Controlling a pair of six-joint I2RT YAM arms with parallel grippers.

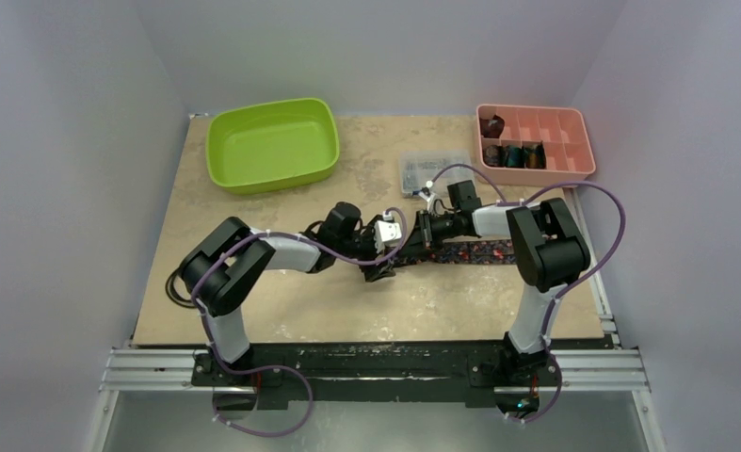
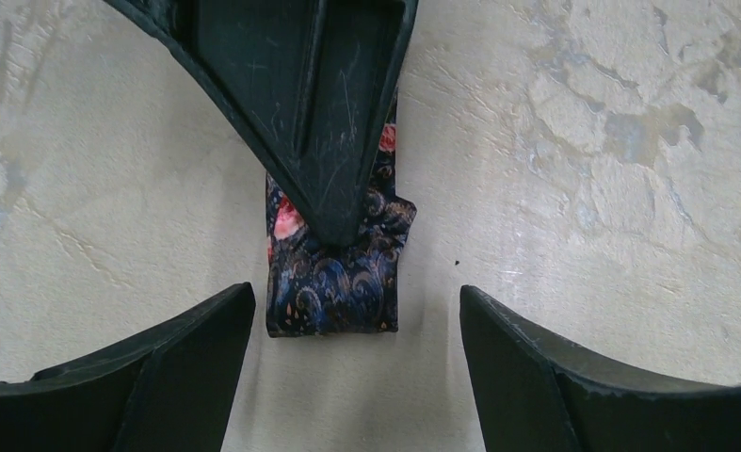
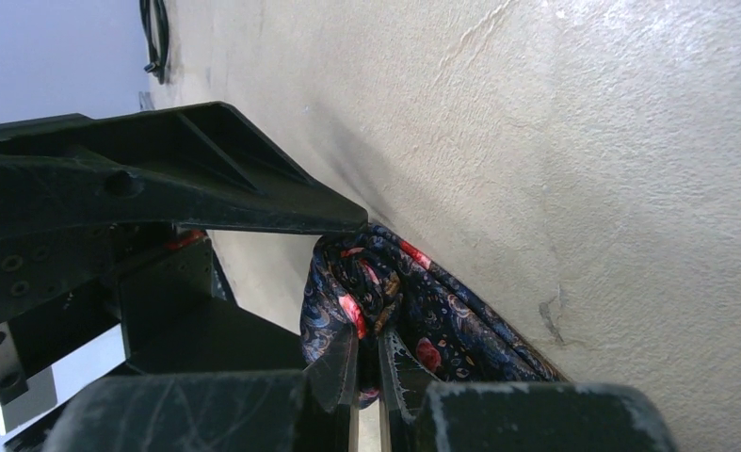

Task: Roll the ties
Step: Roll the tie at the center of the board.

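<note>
A dark tie with red-pink flowers (image 1: pixel 470 251) lies flat along the table to the right of centre. Its left end is folded over. My right gripper (image 3: pixel 366 347) is shut on that folded end (image 3: pixel 413 306) and pins it against the table; in the top view the right gripper (image 1: pixel 411 237) is at centre. My left gripper (image 2: pixel 355 299) is open just above the table. Its fingers (image 2: pixel 187 348) stand either side of the tie's end (image 2: pixel 333 287) without touching it. One right finger (image 2: pixel 319 122) lies over the tie there. In the top view the left gripper (image 1: pixel 382 269) is beside the right one.
A pink divided tray (image 1: pixel 573 141) at the back right holds rolled ties (image 1: pixel 514 155). A clear plastic box of small parts (image 1: pixel 432 169) sits just behind the grippers. A green tub (image 1: pixel 272 143) stands at the back left. The table's right edge (image 1: pixel 600 292) is near the right arm.
</note>
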